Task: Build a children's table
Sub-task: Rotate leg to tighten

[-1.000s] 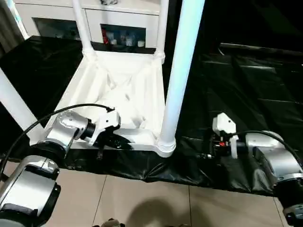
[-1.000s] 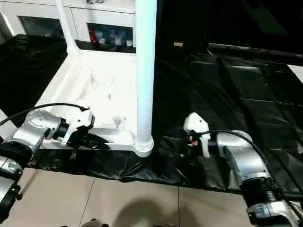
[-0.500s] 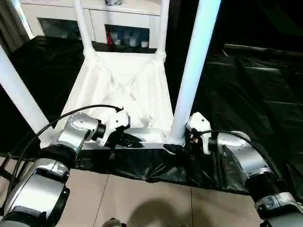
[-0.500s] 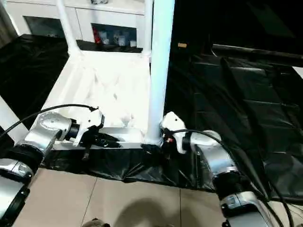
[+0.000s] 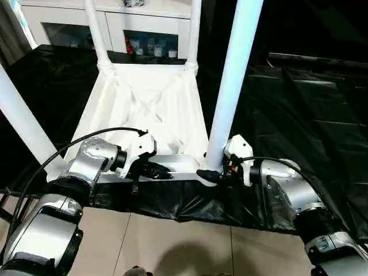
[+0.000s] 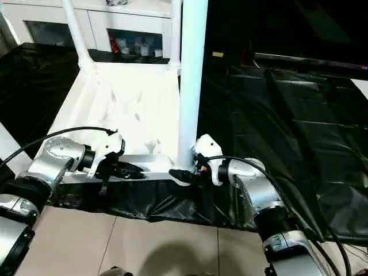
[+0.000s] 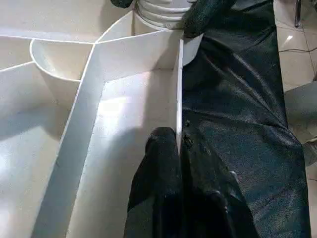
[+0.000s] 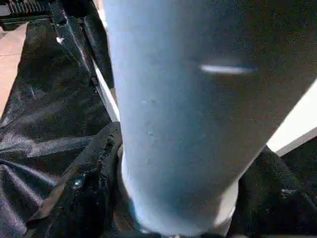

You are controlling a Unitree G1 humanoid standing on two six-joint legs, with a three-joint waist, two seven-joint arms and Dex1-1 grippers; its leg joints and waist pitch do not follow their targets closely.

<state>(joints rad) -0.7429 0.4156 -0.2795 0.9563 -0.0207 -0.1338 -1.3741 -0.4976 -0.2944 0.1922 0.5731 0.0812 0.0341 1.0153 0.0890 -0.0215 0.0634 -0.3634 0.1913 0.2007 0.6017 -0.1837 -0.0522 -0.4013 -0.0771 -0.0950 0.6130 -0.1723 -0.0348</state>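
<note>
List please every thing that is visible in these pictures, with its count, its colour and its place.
Table top: one, white, upside down on the black-draped table, ribs facing up.
Legs: four, white, upright in the corner sockets.
Black-draped table: one, black, under the table top.
Cabinet: one, white with glass doors, behind.
Floor: beige tiles, in front.
Left gripper: black fingers, shut on the table top's near rim.
Right gripper: black fingers around the near right leg's base.
</note>
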